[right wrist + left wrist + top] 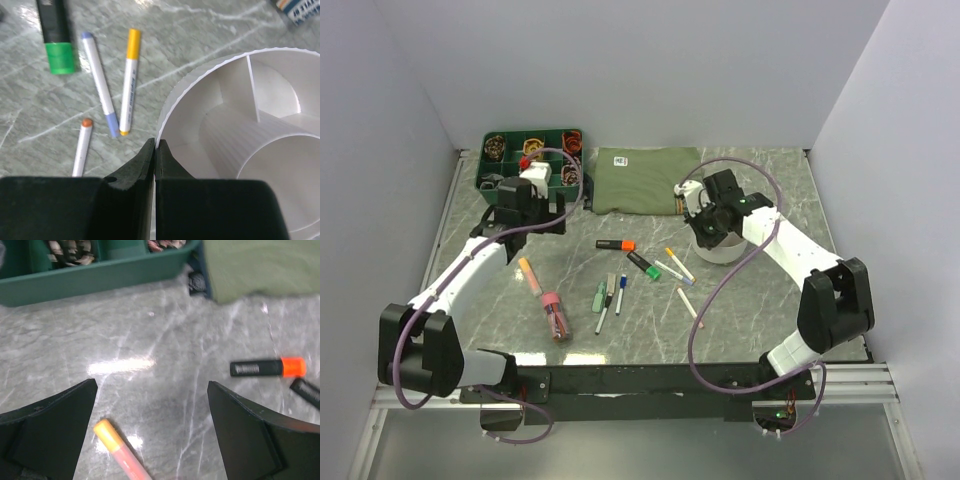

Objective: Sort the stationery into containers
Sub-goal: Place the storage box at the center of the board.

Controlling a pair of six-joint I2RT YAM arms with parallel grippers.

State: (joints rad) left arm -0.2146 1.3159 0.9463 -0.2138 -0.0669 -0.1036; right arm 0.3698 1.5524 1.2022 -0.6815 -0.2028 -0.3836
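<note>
Top view: the left fingers (550, 214) hover over the counter (760, 300), just at 6 o'clock of the green tray (532, 160). A pink marker with an orange cap (531, 276) lies at 6 o'clock of them. A clear pink-capped tube (556, 316) lies further on the same way. The right fingers (704, 218) sit at the 9 o'clock rim of the white organiser (725, 250), on the 3 o'clock side of the counter. Loose pens lie mid-counter, at 9 o'clock of the organiser: an orange-capped black marker (616, 244), a green-capped black marker (642, 264), a yellow-capped pen (678, 263) and an orange-tipped pen (690, 305). An olive cloth (645, 180) is at 12 o'clock.

Left wrist view: the fingers are spread wide and hold nothing. The pink marker's orange cap shows low in the gap, around 7 o'clock, nearer the finger on the view's left and apart from both. The orange-capped black marker is at 3 o'clock, outside the gap. The tray runs across 11 to 12, with the cloth at 1.

Right wrist view: the fingers are pressed together, pinching the organiser's ribbed outer wall at the rim. The central cup (235, 145) is at 4 o'clock. The green-capped marker, a blue-ended pen (100, 82) and the yellow-capped pen lie at 10 to 11 o'clock, apart from the fingers. The orange-tipped pen is at 9 o'clock.
</note>
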